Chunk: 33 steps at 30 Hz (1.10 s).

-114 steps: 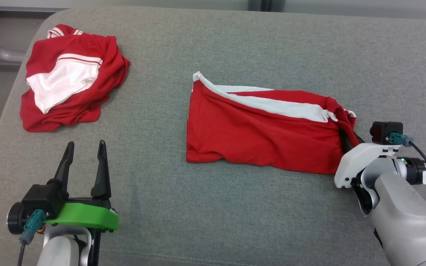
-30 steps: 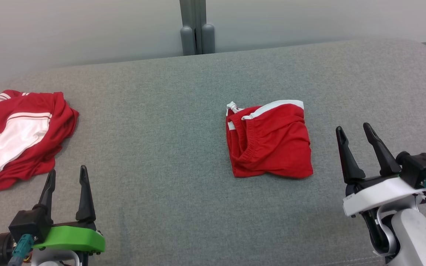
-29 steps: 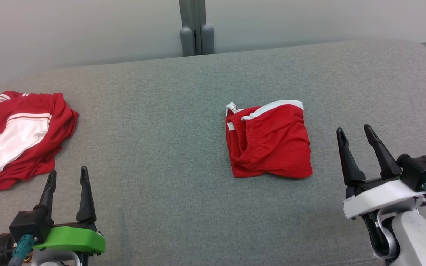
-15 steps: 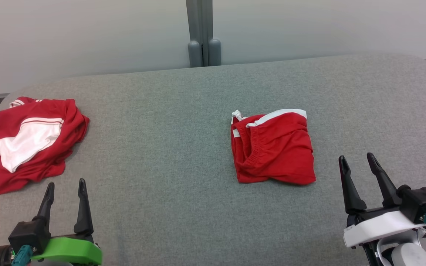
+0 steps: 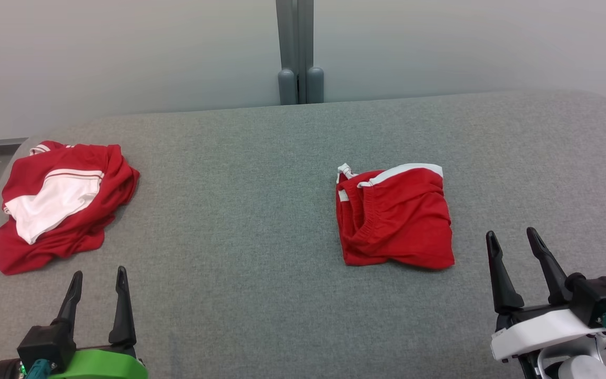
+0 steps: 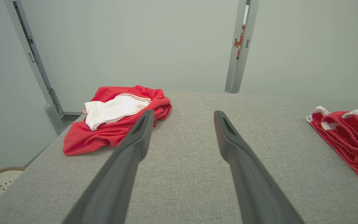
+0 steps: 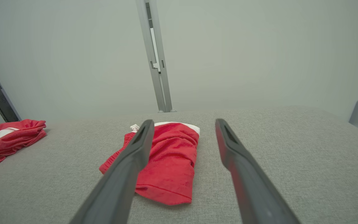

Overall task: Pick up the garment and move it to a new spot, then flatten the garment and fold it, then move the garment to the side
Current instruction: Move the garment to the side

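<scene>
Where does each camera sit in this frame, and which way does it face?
Head view: above the grey table, looking forward and down at the folded shorts and crumpled shirt; left gripper and right gripper at the bottom corners, both open.
Left wrist view: low over the table, facing the wall; own fingers ahead, shirt at left, shorts at right edge.
Right wrist view: low, facing the wall; own fingers point toward the shorts.
Shared: all three show both garments.
</scene>
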Motion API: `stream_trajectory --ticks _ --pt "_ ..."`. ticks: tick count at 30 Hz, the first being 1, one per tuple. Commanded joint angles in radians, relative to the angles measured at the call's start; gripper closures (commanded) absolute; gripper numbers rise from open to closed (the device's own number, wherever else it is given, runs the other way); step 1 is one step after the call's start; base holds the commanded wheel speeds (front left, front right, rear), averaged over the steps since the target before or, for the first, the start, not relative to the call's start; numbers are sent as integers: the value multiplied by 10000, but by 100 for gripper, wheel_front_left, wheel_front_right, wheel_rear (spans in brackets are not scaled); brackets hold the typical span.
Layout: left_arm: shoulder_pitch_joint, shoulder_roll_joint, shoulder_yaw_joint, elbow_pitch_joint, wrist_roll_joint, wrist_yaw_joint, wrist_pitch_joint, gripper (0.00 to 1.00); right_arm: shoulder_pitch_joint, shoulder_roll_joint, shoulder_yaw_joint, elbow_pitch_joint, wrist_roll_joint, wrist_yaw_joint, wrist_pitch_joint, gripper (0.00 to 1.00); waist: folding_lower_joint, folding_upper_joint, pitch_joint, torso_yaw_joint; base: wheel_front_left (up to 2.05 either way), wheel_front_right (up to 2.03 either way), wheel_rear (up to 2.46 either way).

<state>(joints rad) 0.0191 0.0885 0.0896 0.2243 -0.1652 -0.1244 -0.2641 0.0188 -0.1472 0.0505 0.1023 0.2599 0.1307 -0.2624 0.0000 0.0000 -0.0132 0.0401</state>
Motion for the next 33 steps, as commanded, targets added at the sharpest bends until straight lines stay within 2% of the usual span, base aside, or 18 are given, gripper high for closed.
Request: stream_trajectory --ticks 1,33 --pt "102 82 -29 -31 -9 5 10 0 144 3 -41 -3 -71 1 -20 0 0 0 -9 10 0 0 0" --pt "110 200 -209 -64 -223 199 3 0 202 66 -9 98 -98 1 126 0 0 0 -15 139 0 0 0"
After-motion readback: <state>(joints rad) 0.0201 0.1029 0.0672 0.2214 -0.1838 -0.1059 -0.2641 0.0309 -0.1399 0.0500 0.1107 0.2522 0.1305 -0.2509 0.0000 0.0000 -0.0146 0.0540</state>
